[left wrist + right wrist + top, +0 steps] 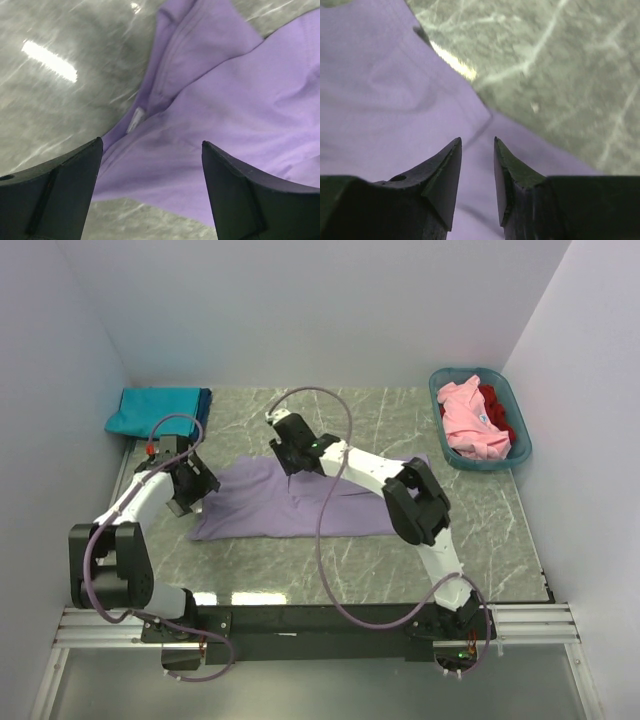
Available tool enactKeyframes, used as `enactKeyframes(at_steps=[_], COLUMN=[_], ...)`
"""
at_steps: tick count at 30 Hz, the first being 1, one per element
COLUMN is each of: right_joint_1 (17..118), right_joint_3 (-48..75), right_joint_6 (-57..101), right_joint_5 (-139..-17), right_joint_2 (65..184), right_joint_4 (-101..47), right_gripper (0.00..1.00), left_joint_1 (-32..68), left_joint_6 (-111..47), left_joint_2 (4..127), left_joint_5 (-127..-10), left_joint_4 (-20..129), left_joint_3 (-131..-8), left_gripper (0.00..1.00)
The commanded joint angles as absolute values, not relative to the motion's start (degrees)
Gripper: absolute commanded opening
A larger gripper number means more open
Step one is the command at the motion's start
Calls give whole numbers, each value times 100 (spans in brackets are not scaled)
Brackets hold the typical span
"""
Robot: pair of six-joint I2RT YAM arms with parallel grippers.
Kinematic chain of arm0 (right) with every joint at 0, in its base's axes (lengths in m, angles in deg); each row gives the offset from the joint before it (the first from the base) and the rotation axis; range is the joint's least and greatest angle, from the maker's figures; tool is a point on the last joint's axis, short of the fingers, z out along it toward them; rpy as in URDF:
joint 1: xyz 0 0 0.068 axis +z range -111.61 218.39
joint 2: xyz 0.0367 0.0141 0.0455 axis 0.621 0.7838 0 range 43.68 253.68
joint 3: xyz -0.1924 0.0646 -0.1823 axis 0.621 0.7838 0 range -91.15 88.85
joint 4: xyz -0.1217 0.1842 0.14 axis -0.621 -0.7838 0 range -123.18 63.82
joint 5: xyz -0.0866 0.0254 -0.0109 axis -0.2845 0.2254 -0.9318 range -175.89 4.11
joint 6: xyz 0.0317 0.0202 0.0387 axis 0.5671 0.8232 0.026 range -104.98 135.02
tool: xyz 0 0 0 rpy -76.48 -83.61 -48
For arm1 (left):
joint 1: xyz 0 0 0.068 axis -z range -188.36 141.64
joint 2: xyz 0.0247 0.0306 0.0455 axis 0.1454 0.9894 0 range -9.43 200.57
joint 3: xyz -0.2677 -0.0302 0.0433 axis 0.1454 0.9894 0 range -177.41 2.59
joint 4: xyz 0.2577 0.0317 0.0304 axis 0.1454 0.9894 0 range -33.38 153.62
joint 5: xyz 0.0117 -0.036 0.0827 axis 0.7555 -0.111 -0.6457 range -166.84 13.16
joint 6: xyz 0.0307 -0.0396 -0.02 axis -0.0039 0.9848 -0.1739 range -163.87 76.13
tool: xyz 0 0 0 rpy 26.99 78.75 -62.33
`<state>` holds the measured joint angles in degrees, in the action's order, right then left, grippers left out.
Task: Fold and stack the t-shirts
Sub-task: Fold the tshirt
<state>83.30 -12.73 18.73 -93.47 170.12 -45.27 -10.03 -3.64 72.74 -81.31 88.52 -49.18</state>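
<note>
View from above of a grey marbled table [480, 530] with my two arms reaching in from its near edge. A lavender t-shirt [300, 510] lies in the middle of the table, flattened into a rough rectangle. Its far edge looks doubled over, but it is not yet a tidy fold.

My left gripper [190, 485] hangs over the shirt's left end with its jaws spread wide and holding nothing. The left wrist view shows the collar and a small white label between them, below the fingers.

My right gripper [285, 455] is over the shirt's far edge. Its jaws are parted only narrowly, and the right wrist view shows no cloth pinched between them, just purple fabric and a seam underneath.

At the far left corner a teal shirt [150, 412] sits folded on the table, with a dark blue shirt [205, 405] showing at its right edge. I take that to be the finished stack.

At the far right corner a teal-blue basket [478, 466] holds a crumpled pink shirt [468, 425] and a red shirt [497, 410], both unfolded.

As I judge it, two shirts are done, one is partway through, and two are left.
</note>
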Motion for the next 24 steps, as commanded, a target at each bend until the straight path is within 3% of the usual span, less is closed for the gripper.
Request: enactKeyframes(at_steps=[1,5,7,16,24], right_joint_1=[8172,7831,7637,6215,4465], right_joint_3=[-1039,-55,645,3318,4779], right_joint_6=[2546,3145,3496,4622,5299], right_joint_5=[-9108,-9064,-9029,-9196,-8819], right_joint_2=[15997,15198,14690,12423,10944], right_joint_4=[-4902,-5202,-5202,-5053,-4868], right_gripper=[41,43,48,62,72], left_joint_1=[-1003,-995,-1003,-1003,-1003], left_joint_6=[-98,489,675,1396,2143], left_joint_2=[6670,5940,5528,5165,5218], left_joint_5=[-8448,-8746,-8861,-8625,-8404], left_joint_4=[9423,9722,9784,9987,9266], left_joint_3=[-4839,-4164,-3978,-3556,-3134], left_gripper=[86,90,99,99,95])
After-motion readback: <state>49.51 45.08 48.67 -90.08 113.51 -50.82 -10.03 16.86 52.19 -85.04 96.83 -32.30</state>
